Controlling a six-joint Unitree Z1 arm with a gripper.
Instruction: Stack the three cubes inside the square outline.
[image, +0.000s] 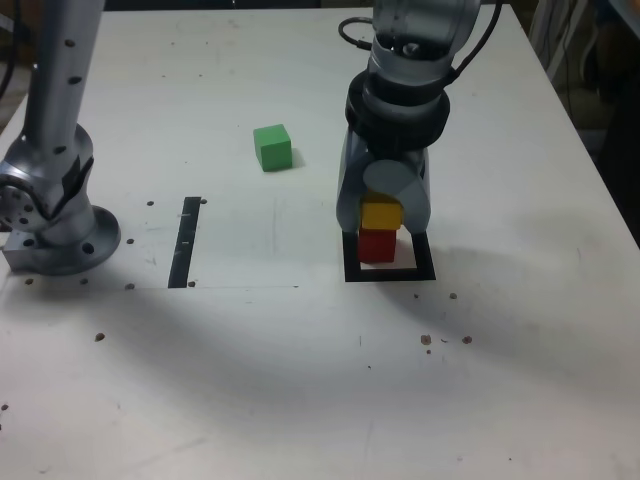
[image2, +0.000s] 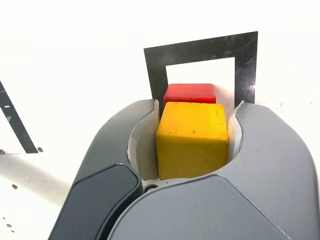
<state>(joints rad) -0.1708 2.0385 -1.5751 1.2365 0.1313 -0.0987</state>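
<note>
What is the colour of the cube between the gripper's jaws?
Yellow; the wrist view shows the cube best.

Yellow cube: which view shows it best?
The wrist view: the yellow cube appears large there, its top and one side in plain sight between the claw's jaws. The exterior view shows it small, just above the red cube, its upper part shaded beneath the claw.

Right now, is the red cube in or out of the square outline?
In: the red cube sits on the white centre, with the black border of the square outline visible beyond it in both views.
</note>
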